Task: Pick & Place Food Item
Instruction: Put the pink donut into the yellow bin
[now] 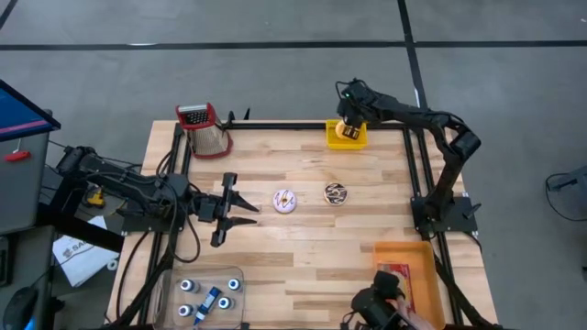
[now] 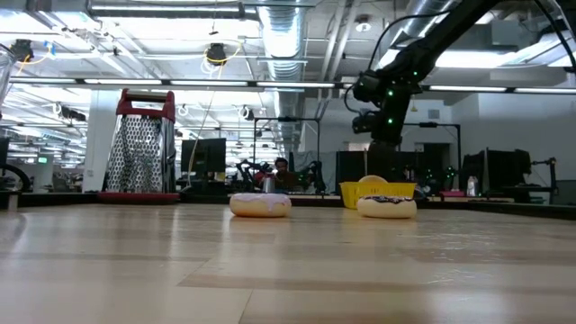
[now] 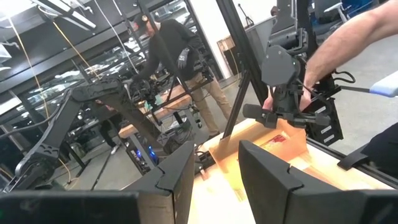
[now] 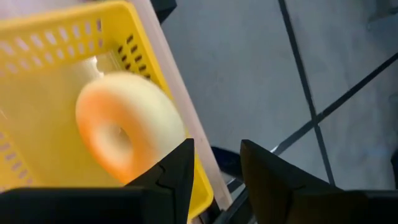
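Observation:
A pale orange donut (image 4: 127, 127) lies in a yellow basket (image 1: 347, 137) at the table's far edge; its top shows over the basket rim in the low view (image 2: 373, 183). My right gripper (image 4: 216, 158) hangs just above the basket (image 1: 348, 124), slanting down, open, with nothing between its fingers. A pink-and-white sprinkled donut (image 1: 285, 201) and a chocolate-topped donut (image 1: 336, 193) lie flat on the wooden table's middle. My left gripper (image 1: 248, 213) waits at the left, level above the table and pointing right, open and empty (image 3: 217, 168).
A red-handled grater (image 1: 206, 128) stands at the far left. At the near right, an orange tray (image 1: 404, 266) holds a red pack, and a person's hand (image 1: 408, 316) holds a dark device by it. A clear box (image 1: 206, 293) of small items sits near left.

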